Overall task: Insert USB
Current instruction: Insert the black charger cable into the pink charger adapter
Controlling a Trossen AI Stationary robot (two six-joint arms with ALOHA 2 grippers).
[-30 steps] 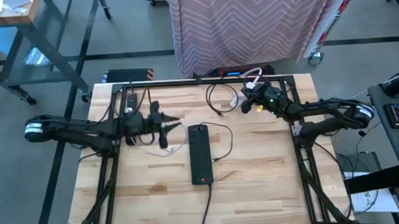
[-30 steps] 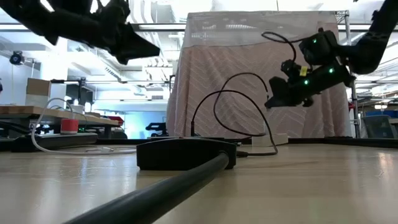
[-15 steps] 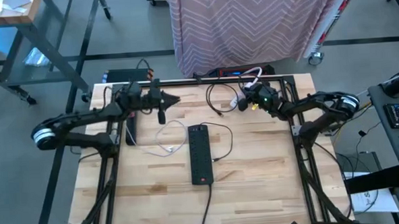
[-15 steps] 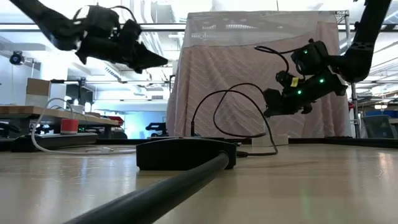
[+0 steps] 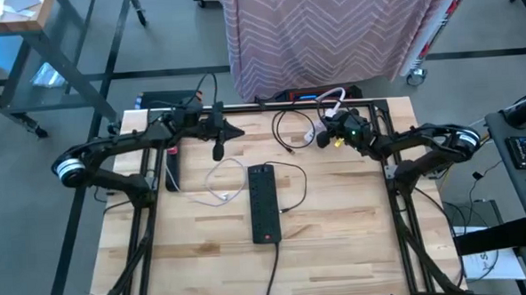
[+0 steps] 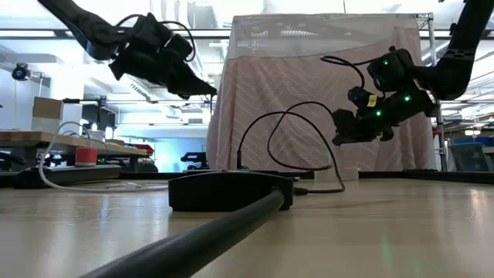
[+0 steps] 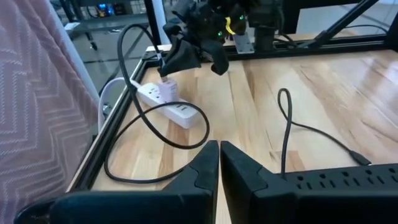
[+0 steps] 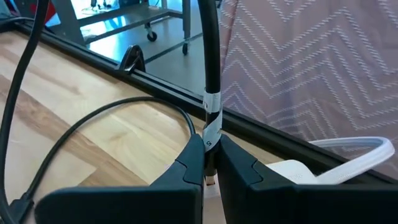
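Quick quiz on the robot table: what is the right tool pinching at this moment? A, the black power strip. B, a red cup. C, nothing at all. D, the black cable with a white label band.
D: in the right wrist view, the right tool is shut on the black cable just below its white label band, above the white power strip.

I count three power strips on my table (image 5: 356, 241): one black strip (image 5: 264, 203) mid-table, another black one at the left by the frame, one white strip (image 7: 169, 104) near the back edge. Two of my grippers (image 5: 229, 131) (image 5: 320, 137) hang above.
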